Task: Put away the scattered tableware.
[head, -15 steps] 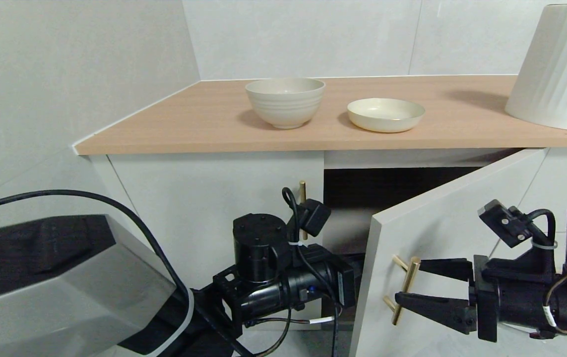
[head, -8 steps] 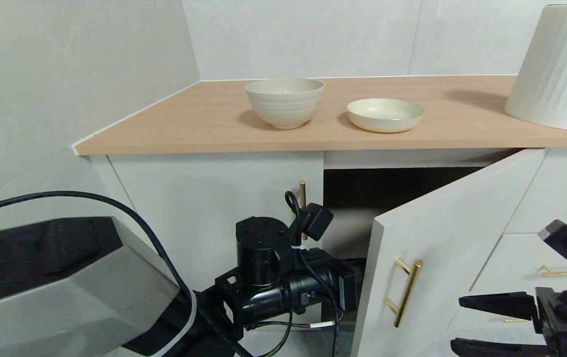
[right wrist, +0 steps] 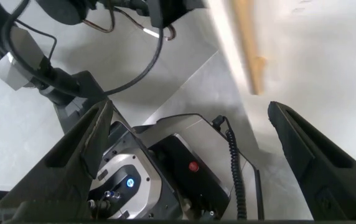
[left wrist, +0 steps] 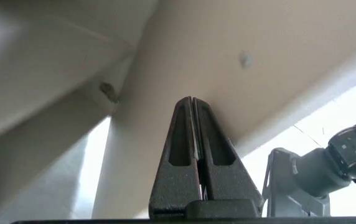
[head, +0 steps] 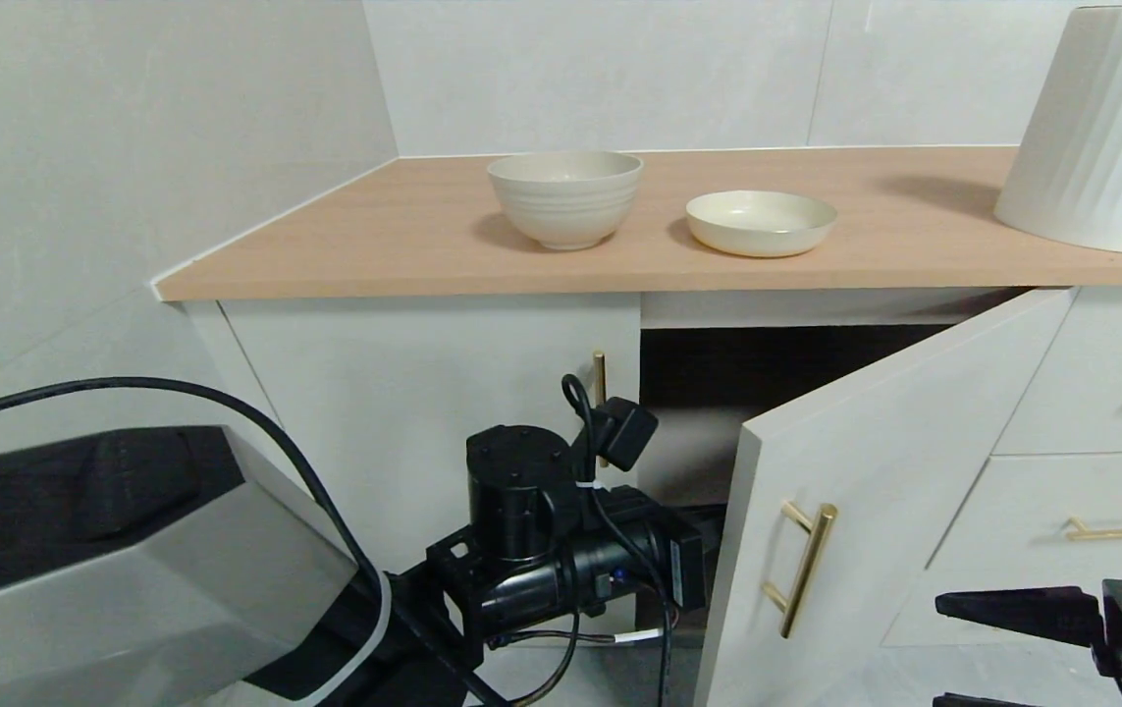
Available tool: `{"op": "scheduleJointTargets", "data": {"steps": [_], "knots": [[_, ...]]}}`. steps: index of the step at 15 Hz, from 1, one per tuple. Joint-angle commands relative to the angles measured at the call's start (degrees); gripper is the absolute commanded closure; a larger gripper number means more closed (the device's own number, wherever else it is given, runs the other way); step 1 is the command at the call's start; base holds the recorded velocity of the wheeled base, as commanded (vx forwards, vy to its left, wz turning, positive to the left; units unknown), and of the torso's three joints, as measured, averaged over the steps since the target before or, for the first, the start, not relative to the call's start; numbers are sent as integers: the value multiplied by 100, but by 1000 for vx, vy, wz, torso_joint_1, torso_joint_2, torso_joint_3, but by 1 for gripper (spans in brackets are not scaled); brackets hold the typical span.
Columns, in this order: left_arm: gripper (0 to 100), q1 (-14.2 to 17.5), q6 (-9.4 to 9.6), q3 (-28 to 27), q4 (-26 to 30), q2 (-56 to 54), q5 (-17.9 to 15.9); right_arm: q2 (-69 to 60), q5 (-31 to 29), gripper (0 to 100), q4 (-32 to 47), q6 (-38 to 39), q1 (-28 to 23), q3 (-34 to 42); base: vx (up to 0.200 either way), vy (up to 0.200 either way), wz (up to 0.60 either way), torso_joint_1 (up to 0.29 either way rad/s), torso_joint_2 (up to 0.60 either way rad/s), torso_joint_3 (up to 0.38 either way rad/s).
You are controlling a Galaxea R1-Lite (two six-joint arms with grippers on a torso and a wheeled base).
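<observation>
The bowl (head: 565, 199) and plate (head: 761, 223) are seen well above the wide-spread, empty right gripper (head: 938, 650); the left gripper (left wrist: 192, 102) is closed, empty.

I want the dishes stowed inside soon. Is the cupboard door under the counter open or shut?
Open. The cupboard door stands angled outward, and the dark inside shows behind it beneath the counter.
</observation>
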Motion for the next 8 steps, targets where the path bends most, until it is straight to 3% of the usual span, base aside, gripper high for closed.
{"op": "scheduleJointTargets", "data": {"steps": [1, 5, 8], "knots": [[100, -7, -2, -19, 3, 35, -16, 10, 9, 0, -1, -3, 2, 37, -200, 0, 0, 2, 2, 12], [100, -7, -10, -283, 30, 210, -25, -7, 9, 0, -1, -3, 2, 54, 0, 0, 0, 0, 0, 0], [100, -7, -10, -845, 495, 377, -16, -16, 9, 0, -10, -12, 2, 81, 0, 0, 0, 0, 0, 0]]}}
